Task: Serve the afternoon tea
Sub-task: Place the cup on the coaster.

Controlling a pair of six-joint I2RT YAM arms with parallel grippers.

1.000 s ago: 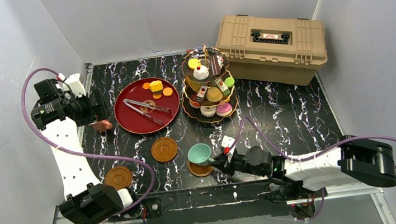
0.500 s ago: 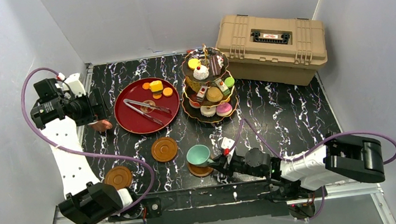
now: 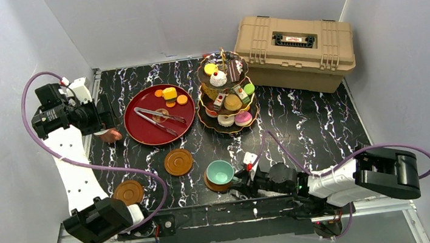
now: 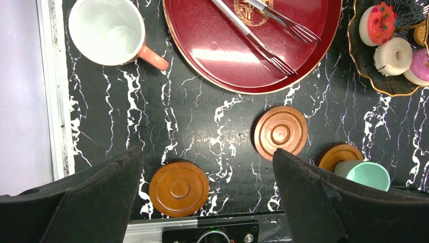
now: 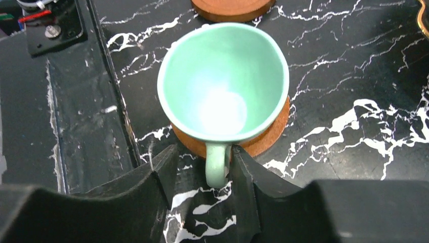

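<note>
teal cup (image 5: 222,86): upright on saucer (image 5: 273,134) | right gripper (image 5: 205,154): jaws parted astride teal cup handle, not clamped | left gripper (image 4: 206,154): well left of teal cup, jaws wide, empty

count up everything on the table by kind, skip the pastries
cups: 2 (teal cup, pinkish cup)
brown saucers: 3 (, one under the teal cup)
three-tier stand: 1
red plate: 1
metal tongs: 1
tan case: 1
total: 9
</note>
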